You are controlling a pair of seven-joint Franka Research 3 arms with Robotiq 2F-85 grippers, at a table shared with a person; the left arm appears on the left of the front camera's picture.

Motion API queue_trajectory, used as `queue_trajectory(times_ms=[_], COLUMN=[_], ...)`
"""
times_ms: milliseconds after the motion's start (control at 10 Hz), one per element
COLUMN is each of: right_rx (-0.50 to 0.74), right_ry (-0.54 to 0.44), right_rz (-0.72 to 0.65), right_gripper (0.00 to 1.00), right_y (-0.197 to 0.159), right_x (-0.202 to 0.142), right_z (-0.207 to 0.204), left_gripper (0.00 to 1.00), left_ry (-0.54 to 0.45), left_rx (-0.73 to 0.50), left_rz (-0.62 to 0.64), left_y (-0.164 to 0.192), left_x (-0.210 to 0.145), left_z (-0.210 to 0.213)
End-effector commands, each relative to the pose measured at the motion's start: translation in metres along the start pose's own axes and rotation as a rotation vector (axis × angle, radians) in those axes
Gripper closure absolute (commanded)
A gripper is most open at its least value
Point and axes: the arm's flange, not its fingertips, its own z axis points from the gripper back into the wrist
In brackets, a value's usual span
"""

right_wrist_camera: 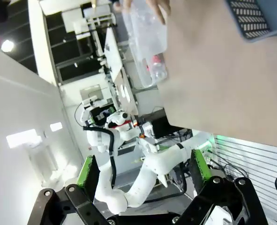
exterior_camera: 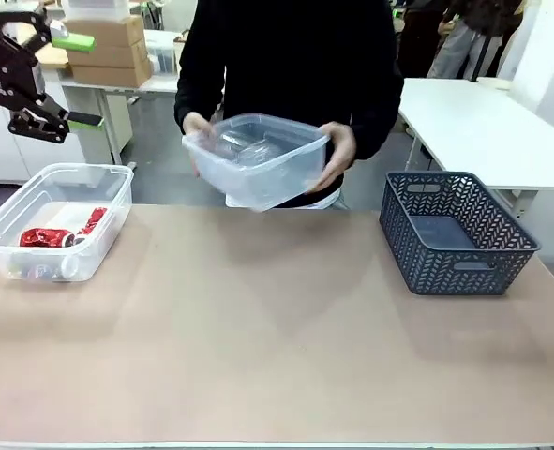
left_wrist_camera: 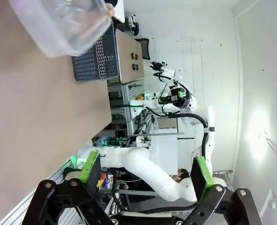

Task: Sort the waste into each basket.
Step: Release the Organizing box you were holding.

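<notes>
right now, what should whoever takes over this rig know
Left gripper: raised above the table's left end, fingers open, empty.
Right gripper: open, empty, up off the table.
Left clear tub sits on the table with crushed red cans inside.
The person's hands hold the second clear tub above the far edge; clear plastic shows inside.
Blue lattice basket stands at right.
No loose waste on the tabletop; the held tub is not set down.

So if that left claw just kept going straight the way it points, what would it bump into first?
Probably nothing soon. The left gripper hangs open above the table's left edge, fingers aimed sideways. Ahead lies the other white arm, though depth is unclear. The table runs alongside.
</notes>
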Motion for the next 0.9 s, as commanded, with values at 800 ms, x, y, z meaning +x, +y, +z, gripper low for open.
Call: queue_trajectory(times_ms=[800], right_rx=[0.027], right_ry=[0.006], right_rz=[0.013], right_gripper=[0.00], right_y=[-0.0009], right_x=[0.0066], right_z=[0.0064], left_gripper=[0.00], left_ry=[0.001], left_rx=[-0.010], left_rz=[0.003], left_y=[0.0015], left_x=[0.0021], left_z=[0.0078])
